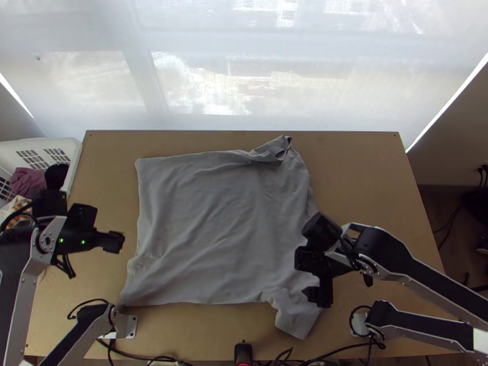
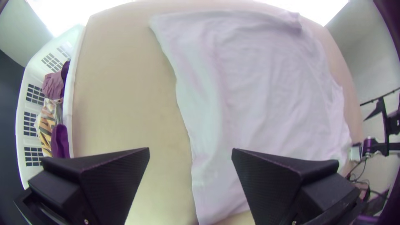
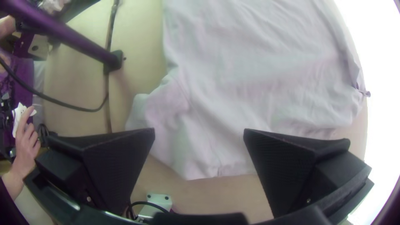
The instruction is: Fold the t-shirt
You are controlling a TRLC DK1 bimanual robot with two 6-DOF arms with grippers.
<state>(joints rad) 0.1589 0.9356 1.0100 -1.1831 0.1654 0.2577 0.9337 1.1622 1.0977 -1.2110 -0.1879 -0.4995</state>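
We find the grey t-shirt [image 1: 219, 226] spread in the middle of the table [image 1: 372, 177], its hem [image 1: 137, 213] apparently to the left. The far sleeve [image 1: 268, 152] lies bunched at the far right; the near sleeve [image 1: 296, 314] slants towards the near edge. Above the near right part we note the right gripper [image 3: 199, 129], fingers wide apart and holding nothing. Beyond the hem, at left, is the left gripper [image 2: 191, 148], likewise wide and without cloth. Farther left stands the laundry basket [image 1: 76, 151].

We judge the bunched sleeve the chief hazard: were the body folded over it, its thickness would leave a lump and a crooked edge. Should the right gripper close too high, the thin, flat cloth could escape it; too deep a bite might gather a ridge. A pull from one side alone could drag the whole garment askew, since we see nothing pinning it.

From the top view we read the full outline and the dark opening of the bunched sleeve. The two wrist views give us instead the gaps between fingers, and the left one the striped cloth [image 2: 46, 118] more plainly.
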